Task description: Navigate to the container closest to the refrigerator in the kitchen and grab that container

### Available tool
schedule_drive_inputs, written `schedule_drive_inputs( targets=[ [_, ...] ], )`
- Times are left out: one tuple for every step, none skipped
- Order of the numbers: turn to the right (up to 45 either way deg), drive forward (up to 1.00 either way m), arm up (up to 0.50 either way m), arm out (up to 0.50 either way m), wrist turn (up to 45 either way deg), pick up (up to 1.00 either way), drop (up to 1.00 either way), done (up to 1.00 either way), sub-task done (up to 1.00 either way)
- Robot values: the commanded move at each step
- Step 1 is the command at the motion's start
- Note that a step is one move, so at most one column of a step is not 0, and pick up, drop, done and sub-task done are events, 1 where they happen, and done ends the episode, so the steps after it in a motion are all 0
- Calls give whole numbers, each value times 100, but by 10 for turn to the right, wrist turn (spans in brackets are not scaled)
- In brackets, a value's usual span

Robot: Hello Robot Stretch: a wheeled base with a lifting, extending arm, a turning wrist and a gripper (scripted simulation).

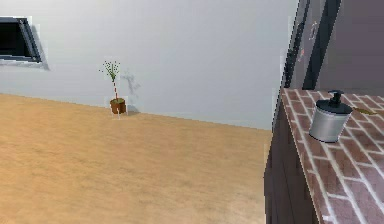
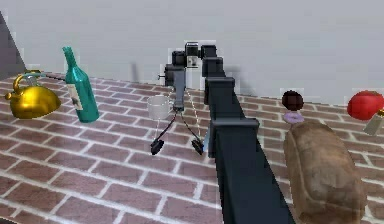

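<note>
Container [image 2: 157,104], a small pale cup, stands on the brick-pattern counter [image 2: 100,165], near the gripper [image 2: 177,148] at the end of the dark arm [image 2: 235,140]. The gripper holds nothing. A green bottle [image 2: 78,85] and a golden kettle [image 2: 32,98] stand farther toward the arm side view's left.

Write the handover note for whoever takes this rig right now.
Gripper: at the brick counter, near a small pale cup that seems to stand on it. Holds nothing.
Nearby: teal bottle, gold kettle, loaf.
Done: robot is at the counter, arm reaching out over it.
Left: probably take hold of the cup and lift it clear.
</note>
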Motion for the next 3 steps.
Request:
schedule_drive_inputs(
  targets=[
    [0,0,0,0,450,0,0,0,0],
    [0,0,0,0,450,0,0,0,0],
    [0,0,0,0,450,0,0,0,0]
  ],
)
